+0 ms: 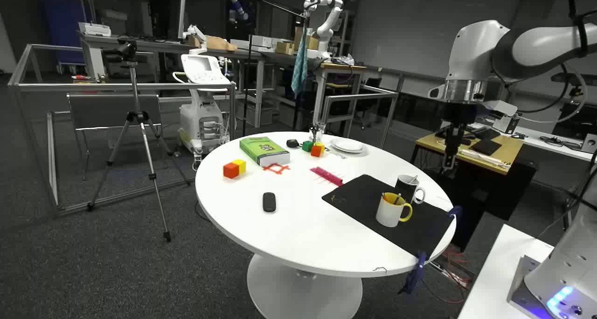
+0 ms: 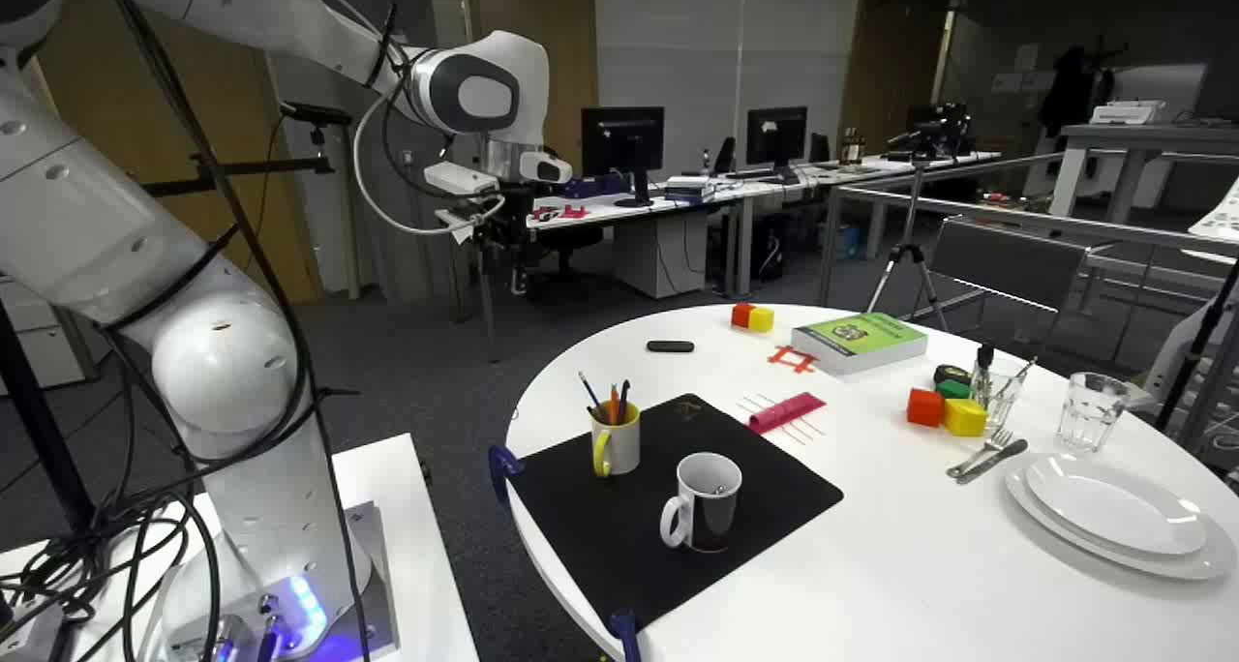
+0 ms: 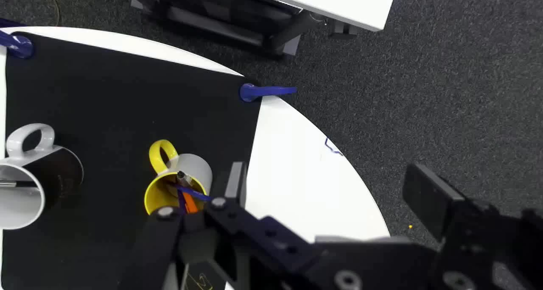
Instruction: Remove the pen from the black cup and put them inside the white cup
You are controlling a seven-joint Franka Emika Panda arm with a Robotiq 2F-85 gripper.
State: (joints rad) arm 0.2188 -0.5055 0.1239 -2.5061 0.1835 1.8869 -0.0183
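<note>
Hand [image 3: 332, 192] spread, gap visible only in wrist view

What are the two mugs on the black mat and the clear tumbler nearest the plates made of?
The yellow-handled mug: probably ceramic, with a smooth, even glaze-like finish.
The black-and-white mug: likely ceramic too; its smooth surface looks glossy in the wrist view.
The clear tumbler: transparent with bright glints, so likely glass, though hard plastic can't be ruled out.
</note>
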